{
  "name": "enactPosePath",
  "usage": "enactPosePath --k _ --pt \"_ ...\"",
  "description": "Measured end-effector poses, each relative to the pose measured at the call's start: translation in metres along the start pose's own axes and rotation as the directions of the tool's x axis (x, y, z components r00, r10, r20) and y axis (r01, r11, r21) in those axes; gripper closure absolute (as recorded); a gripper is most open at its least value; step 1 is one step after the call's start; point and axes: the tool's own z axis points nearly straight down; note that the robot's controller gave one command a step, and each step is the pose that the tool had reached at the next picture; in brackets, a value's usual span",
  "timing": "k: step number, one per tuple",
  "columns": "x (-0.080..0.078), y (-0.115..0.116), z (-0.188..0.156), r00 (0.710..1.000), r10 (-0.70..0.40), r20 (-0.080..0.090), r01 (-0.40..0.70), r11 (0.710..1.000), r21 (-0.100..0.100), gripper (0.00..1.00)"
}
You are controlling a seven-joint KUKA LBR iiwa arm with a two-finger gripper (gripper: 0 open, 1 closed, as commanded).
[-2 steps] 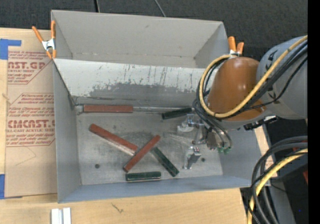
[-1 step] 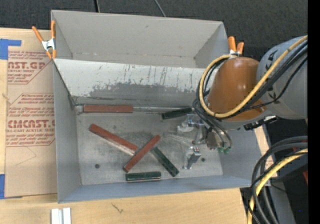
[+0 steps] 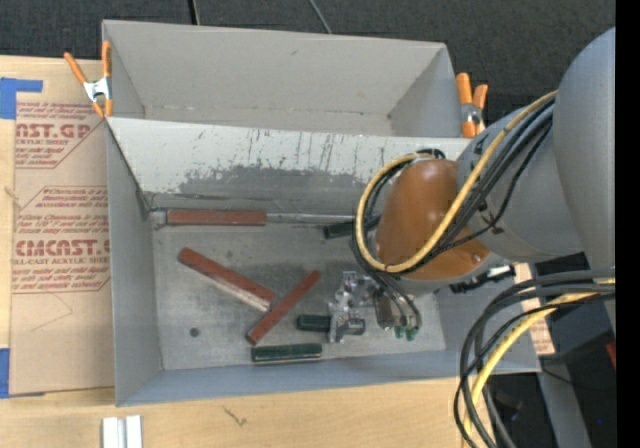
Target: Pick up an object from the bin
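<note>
While the end effector [image 3: 348,314] hangs beside a small dark block [image 3: 312,322] just to its left — open or closed, you cannot tell — an off-centre close could nudge it against the brown stick [image 3: 285,306].

Robot lab or workshop — cabled arm [image 3: 590,166], grey metal bin [image 3: 270,66], wooden benchtop [image 3: 300,424]

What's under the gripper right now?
A short dark piece pokes out to the left from beneath the gripper, near the end of a red-brown stick. Its other end, and whatever lies below the orange wrist cover, is covered.
</note>
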Motion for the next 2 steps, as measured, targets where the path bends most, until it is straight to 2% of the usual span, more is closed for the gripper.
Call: enactPosePath --k 1,2 --pt "0.000 0.000 0.000 1.000 0.000 0.000 0.000 1.000 0.000 1.00" --pt "-0.018 -0.016 -0.148 1.000 0.012 -0.002 -0.012 1.000 0.001 1.00"
